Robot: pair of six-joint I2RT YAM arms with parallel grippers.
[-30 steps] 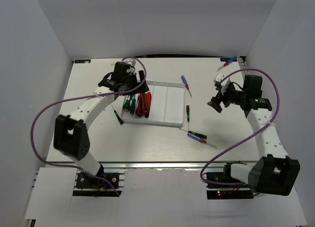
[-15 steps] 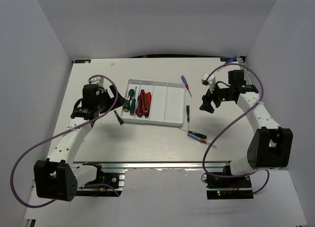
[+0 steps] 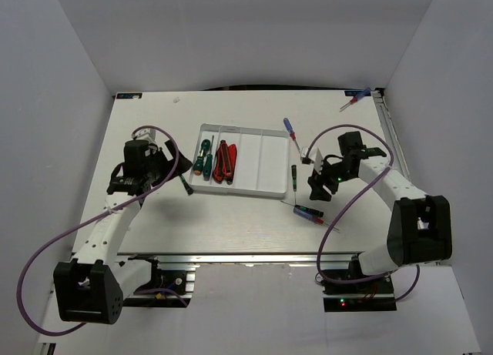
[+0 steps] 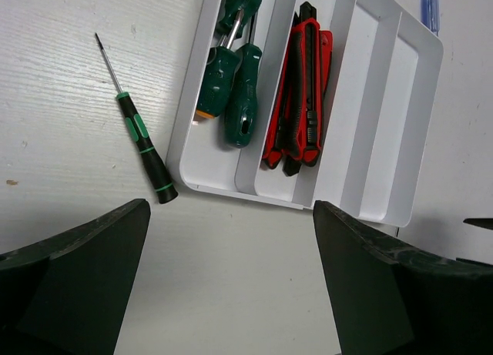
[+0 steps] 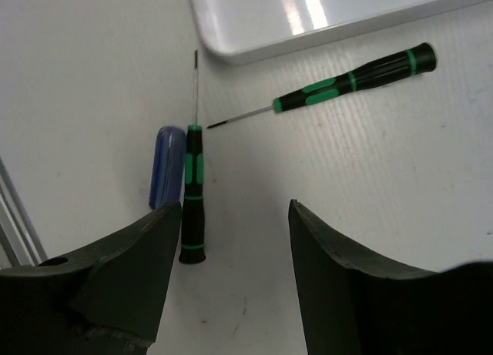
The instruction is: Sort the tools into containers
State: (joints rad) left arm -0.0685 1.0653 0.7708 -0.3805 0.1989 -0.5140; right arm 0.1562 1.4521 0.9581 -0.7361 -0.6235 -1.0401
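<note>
- Hovering at the left of the top view, the left gripper is spread wide with nothing between its fingers. It hangs over the table, just left of the tray.
- The white tray sits mid-frame in the top view. Its leftmost compartment holds the green-handled screwdrivers, and the next one holds the red-and-black tool.
- A thin green-and-black driver lies slanted on the table just left of the tray.
- The right gripper also gapes and grips nothing, right of the tray.
- In the right wrist view, a precision driver lies upright in the frame, just beside a blue handle. A second driver slants below the tray's corner.
- A blue-handled screwdriver lies off the tray's upper right corner.
</note>
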